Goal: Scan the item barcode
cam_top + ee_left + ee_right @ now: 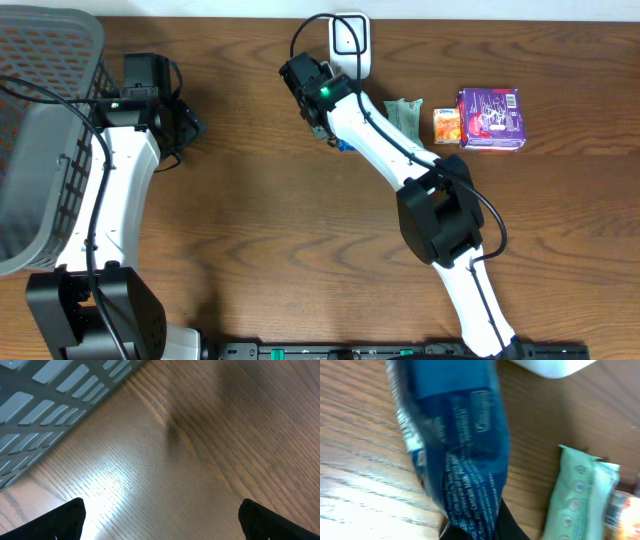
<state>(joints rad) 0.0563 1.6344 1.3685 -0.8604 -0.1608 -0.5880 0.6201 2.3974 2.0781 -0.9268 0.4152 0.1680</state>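
Observation:
My right gripper (480,529) is shut on a blue snack packet (455,445) with white print, which fills the middle of the right wrist view. The packet's lower end is pinched between the dark fingers. In the overhead view only a blue corner of the packet (343,146) shows under the right gripper (330,135), just in front of the white scanner (350,40) at the table's back edge. The scanner's white edge (552,366) lies beyond the packet's top. My left gripper (162,521) hangs open over bare wood beside the basket, its fingers (60,522) wide apart.
A grey mesh basket (40,150) stands at the far left, its wall (45,405) close to the left gripper (185,125). Right of the scanner lie a pale green packet (405,113), a small orange pack (447,125) and a purple box (490,118). The green packet (580,495) lies near the held item.

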